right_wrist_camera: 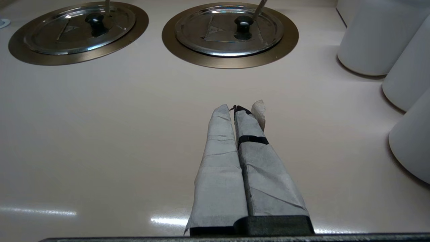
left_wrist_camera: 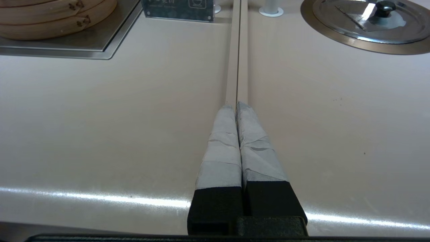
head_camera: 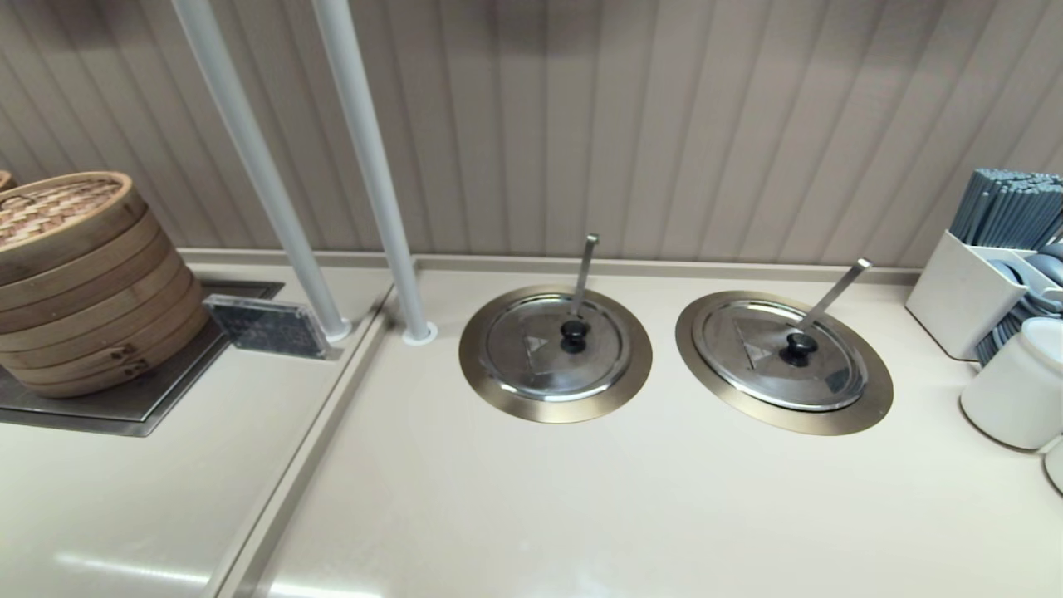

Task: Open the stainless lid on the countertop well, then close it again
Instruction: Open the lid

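A stack of round woven-bamboo steamers (head_camera: 79,278) sits on a flat steel tray (head_camera: 124,407) at far left, ahead of the left claw (left_wrist_camera: 236,105) and off to its left. Leaning at the tray's corner is a small dark placard (head_camera: 267,326) in a clear stand; its print is too small to read. Two smooth white poles (head_camera: 365,158) rise from the beige countertop (head_camera: 581,507).

The left claw hangs low over the counter seam (left_wrist_camera: 237,50), its fingers (left_wrist_camera: 221,148) wrapped in grey tape, pressed together and holding nothing. Ahead of it and to its right lies the twin lid (head_camera: 557,345), shiny steel with a black knob, ringed by a brushed bronze flange, its flat ladle handle (head_camera: 585,270) nearly upright.

The right claw (right_wrist_camera: 240,108) also hovers low over bare counter, its taped fingers (right_wrist_camera: 218,161) closed with nothing between them; one carries a black band and a loose flap of tape at the tip. Straight ahead of it, well apart, the lid (head_camera: 782,353) lies flat and closed on the well (head_camera: 864,411), a round opening with a wide bronze-tinted ring. A black knob (head_camera: 800,347) stands at the lid's centre, and a flat ladle handle (head_camera: 835,292) slants out to the right.

To the right claw's right stand smooth white cylindrical cups (right_wrist_camera: 368,40). Behind them a white box (head_camera: 963,291) holds grey-blue chopsticks (head_camera: 1009,203).
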{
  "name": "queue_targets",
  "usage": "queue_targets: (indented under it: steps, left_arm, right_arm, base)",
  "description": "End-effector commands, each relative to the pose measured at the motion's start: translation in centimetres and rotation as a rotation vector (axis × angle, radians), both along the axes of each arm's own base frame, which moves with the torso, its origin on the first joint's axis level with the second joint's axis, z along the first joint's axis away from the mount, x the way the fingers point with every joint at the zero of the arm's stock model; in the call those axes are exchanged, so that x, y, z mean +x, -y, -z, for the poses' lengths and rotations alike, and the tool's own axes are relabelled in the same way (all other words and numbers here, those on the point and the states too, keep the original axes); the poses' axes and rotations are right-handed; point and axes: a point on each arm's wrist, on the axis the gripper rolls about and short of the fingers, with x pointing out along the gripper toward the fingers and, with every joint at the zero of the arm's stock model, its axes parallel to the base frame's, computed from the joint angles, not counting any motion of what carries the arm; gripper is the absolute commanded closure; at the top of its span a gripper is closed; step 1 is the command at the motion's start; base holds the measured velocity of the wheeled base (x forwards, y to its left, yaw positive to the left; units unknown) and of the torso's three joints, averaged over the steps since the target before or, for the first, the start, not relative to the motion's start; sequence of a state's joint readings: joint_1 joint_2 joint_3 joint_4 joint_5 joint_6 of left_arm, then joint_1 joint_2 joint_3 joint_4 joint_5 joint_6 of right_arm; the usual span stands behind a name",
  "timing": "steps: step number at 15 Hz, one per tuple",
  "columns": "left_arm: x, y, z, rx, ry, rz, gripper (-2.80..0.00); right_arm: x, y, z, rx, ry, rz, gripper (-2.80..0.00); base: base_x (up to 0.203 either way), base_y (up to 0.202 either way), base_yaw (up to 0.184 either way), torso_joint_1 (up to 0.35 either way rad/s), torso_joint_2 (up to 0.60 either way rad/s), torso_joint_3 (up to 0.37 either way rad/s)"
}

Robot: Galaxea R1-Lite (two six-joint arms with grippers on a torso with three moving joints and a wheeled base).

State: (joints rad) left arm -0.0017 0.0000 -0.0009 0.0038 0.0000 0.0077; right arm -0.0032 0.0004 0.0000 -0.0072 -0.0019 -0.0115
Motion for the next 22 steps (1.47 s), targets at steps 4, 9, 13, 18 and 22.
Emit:
queue_targets:
  steps: [4,9,13,18,22]
  left_arm:
    - [0.0,0.0,0.0,0.000,0.000,0.000,0.00]
    - [0.0,0.0,0.0,0.000,-0.001,0.000,0.00]
    - [0.0,0.0,0.0,0.000,0.000,0.000,0.00]
    - [0.0,0.0,0.0,0.000,0.001,0.000,0.00]
    - [0.0,0.0,0.0,0.000,0.000,0.000,0.00]
  right_arm:
    - [0.0,0.0,0.0,0.001,-0.001,0.000,0.00]
    - [0.0,0.0,0.0,0.001,-0.001,0.000,0.00]
    - [0.0,0.0,0.0,0.001,0.000,0.000,0.00]
    - [-0.2,0.0,-1.0,0.008,0.052,0.017,0.00]
    - [-2.3,0.0,-6.3,0.004,0.093,0.023,0.00]
  base:
    - [0.000,0.000,0.000,0.000,0.00,0.000]
    - [0.000,0.000,0.000,0.000,0.00,0.000]
    - [0.000,0.000,0.000,0.000,0.00,0.000]
    - [0.000,0.000,0.000,0.000,0.00,0.000]
    - [0.000,0.000,0.000,0.000,0.00,0.000]
